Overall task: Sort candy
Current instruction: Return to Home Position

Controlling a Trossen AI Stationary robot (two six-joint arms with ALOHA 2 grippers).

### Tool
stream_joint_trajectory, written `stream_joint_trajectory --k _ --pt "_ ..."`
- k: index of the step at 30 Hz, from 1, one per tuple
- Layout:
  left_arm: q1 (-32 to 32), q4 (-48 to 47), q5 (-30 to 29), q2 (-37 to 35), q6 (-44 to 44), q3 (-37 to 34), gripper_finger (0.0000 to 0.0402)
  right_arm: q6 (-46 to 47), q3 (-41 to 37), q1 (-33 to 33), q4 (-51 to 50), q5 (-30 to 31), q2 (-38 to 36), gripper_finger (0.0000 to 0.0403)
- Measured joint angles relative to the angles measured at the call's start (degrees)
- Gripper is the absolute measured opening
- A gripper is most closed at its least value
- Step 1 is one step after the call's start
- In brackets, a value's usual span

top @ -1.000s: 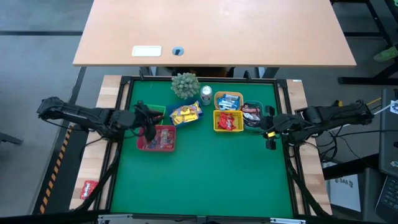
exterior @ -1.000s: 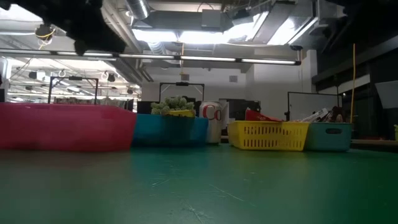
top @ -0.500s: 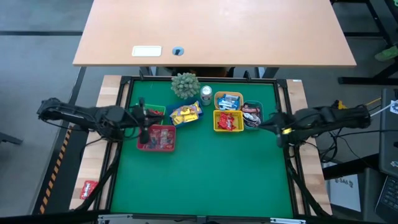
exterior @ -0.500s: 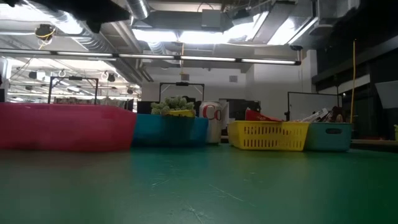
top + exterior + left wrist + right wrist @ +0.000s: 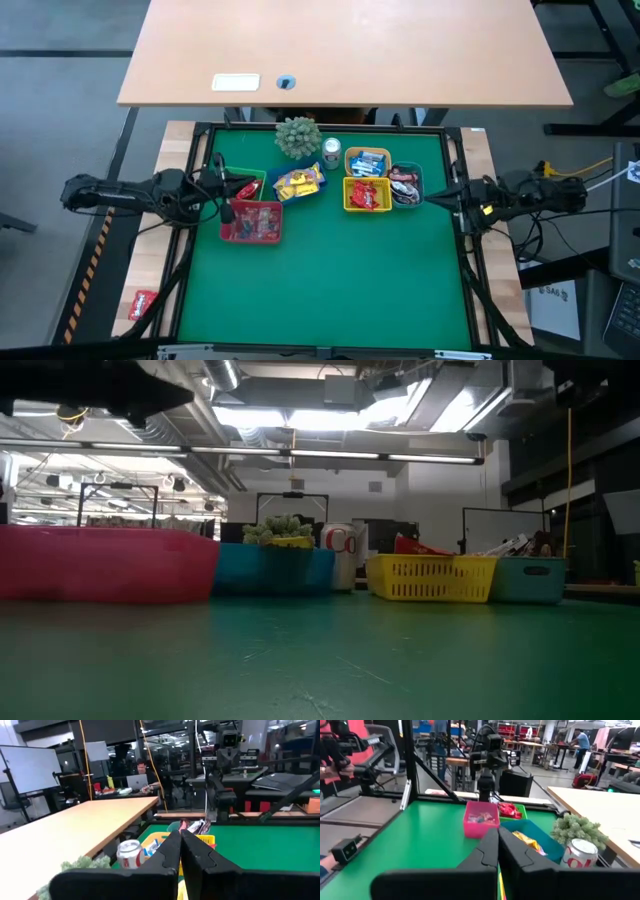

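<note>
Candy (image 5: 367,194) in bins (image 5: 346,207) beside can (image 5: 331,150)

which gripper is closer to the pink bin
Left. The left gripper is over the green bin, just behind the pink bin; the right gripper is across the table, past the yellow bin.

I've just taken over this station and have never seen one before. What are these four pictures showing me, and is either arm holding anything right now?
Two dark robot arms work at a green table. The overhead picture shows everything, with an arm reaching in from each side. The table-level picture looks across at the small bins. The other two come from cameras on the wrists, each looking past its own fingers: left gripper, right gripper. Both are shut and hold nothing. The bins hold the wrapped candy; a can and a small plant stand beside them.
</note>
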Motion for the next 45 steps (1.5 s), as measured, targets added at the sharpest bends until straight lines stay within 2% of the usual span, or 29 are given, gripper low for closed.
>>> stream_joint_trajectory --k 9,20,29,33,41,45 --pt "9.33 -0.08 11.45 -2.96 -1.71 -4.91 0.0000 -0.22 -8.55 0.00 6.66 0.53 0.11 0.0005" --pt "15.99 -0.13 17.89 -2.96 -3.50 -8.79 0.0000 2.88 -13.39 0.00 6.77 3.58 0.11 0.0005" --pt "16.90 -0.13 18.36 -2.96 -4.74 -11.67 0.0000 2.99 -16.92 0.00 6.86 3.56 -0.04 0.0005" --pt "16.90 -0.02 20.81 -2.96 -5.28 -13.01 0.0000 2.98 -18.77 0.00 7.46 3.56 -0.04 0.0005" --pt "16.86 -1.78 20.88 -2.84 -8.20 -14.41 0.0000 2.24 -26.27 -0.01 16.55 3.97 0.05 0.0005" --pt "16.86 -1.75 20.86 -2.87 -8.24 -14.41 0.0000 0.89 -26.56 0.00 18.70 3.06 0.57 0.0005"
